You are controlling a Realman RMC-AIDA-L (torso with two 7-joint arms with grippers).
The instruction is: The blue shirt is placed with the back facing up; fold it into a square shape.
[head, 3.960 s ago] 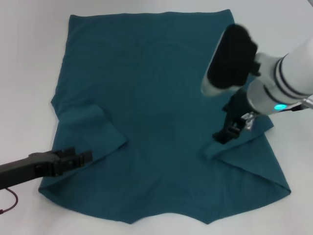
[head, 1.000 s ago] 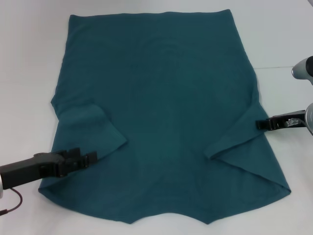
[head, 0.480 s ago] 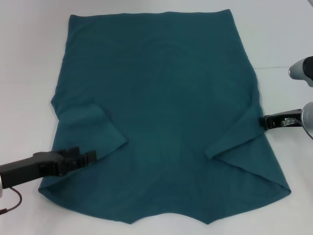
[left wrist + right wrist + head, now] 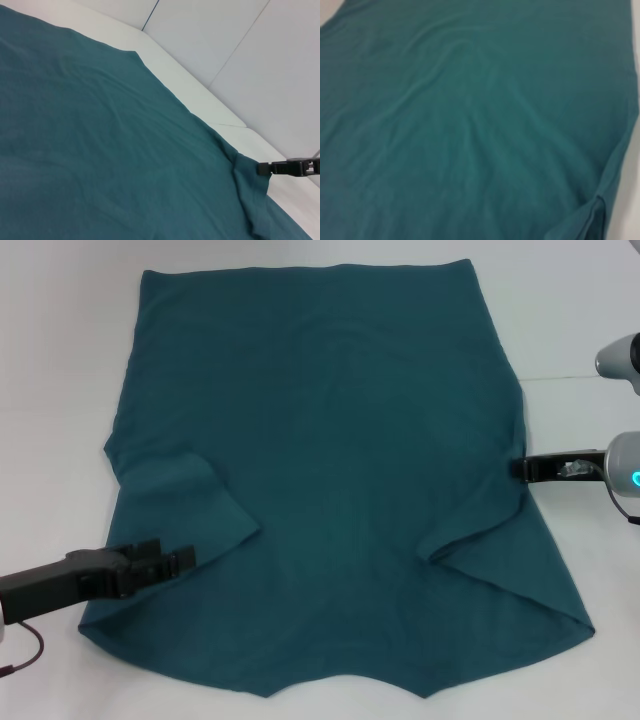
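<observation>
The blue shirt (image 4: 330, 440) lies flat, plain back up, on the white table, with both sleeves folded inward. My right gripper (image 4: 518, 469) is at the shirt's right edge, level with the folded sleeve, shut on the cloth edge. The left wrist view shows it (image 4: 262, 168) with the cloth drawn up to its tip. My left gripper (image 4: 180, 560) rests low over the shirt's left side, over the lower edge of the folded left sleeve (image 4: 190, 500). The shirt covers the left and lower part of the left wrist view (image 4: 100, 150) and fills the right wrist view (image 4: 470, 125).
The white table (image 4: 60, 360) shows around the shirt on every side. A thin seam line (image 4: 570, 377) runs across the table at the right. A red cable (image 4: 25, 650) hangs by my left arm at the lower left.
My right arm came down from above the shirt to its right side 4 s ago. In the last half second its gripper slid inward to the shirt's edge. The left arm barely moved.
</observation>
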